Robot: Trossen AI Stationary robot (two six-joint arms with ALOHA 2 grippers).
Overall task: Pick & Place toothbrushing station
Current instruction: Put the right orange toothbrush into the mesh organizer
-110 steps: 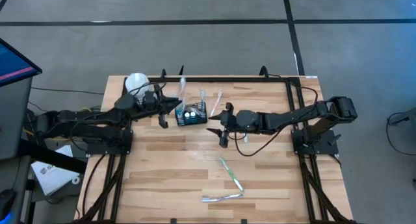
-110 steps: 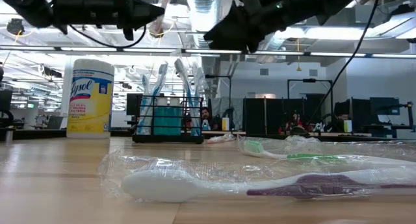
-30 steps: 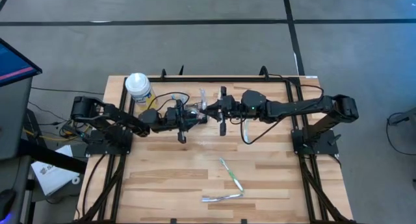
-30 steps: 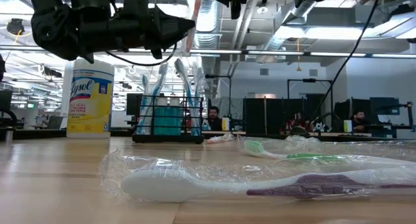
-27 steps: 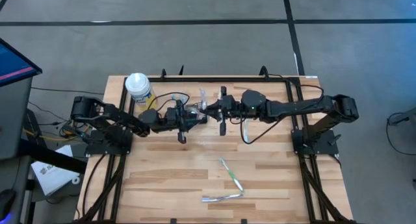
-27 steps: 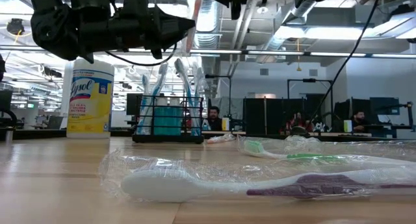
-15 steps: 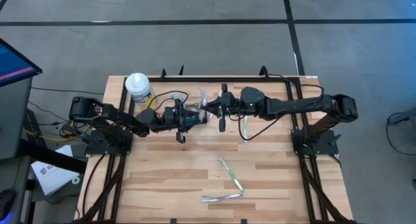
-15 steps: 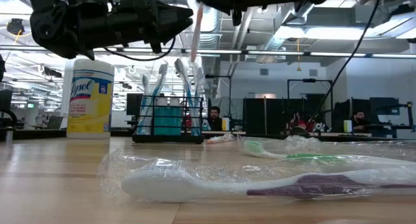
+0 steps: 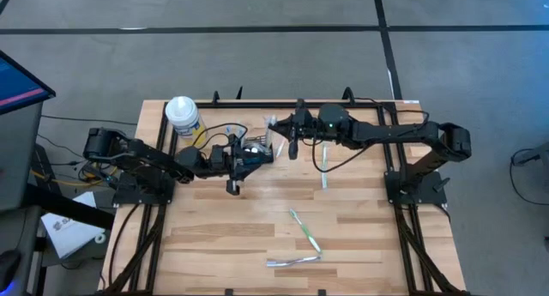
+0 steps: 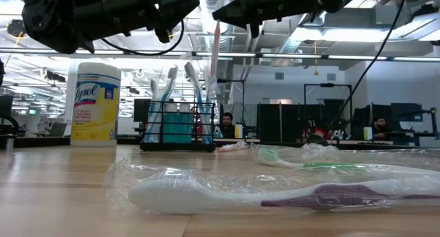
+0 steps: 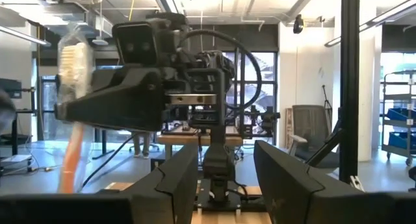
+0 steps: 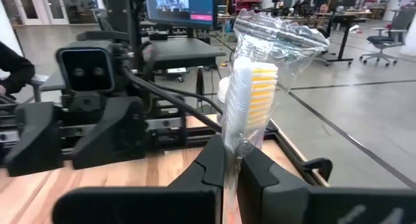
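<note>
The toothbrushing station (image 9: pixel 255 151) (image 10: pixel 177 128), a black wire caddy with several toothbrushes upright in it, stands on the table at the far middle. My left gripper (image 9: pixel 257 154) (image 11: pixel 224 178) hovers open just above it, nothing between its fingers. My right gripper (image 9: pixel 279 126) (image 12: pixel 227 167), higher and a little beyond the caddy toward the far edge, is shut on a plastic-wrapped toothbrush (image 10: pixel 214 53) (image 12: pixel 249 87) with an orange handle and yellow-white bristles. My right gripper pinches the wrapped toothbrush between its two fingers on the handle just below the head (image 12: pixel 229 152). The fingers lie level, coming from the table's right, across the brush. The brush stands nearly upright, head up, its handle (image 11: pixel 68 162) hanging below the fingers, clear of the table.
A yellow canister with a white lid (image 9: pixel 182 114) (image 10: pixel 95 103) stands at the far left. Wrapped toothbrushes lie loose on the table: one near the right arm (image 9: pixel 324 169), two toward the near edge (image 9: pixel 304 230) (image 9: pixel 292 260).
The two grippers met at the wrapped toothbrush over the caddy. My left gripper has let go of it and moved a little toward the near edge. My right gripper has carried the brush toward the far edge, and the brush now hangs nearly upright.
</note>
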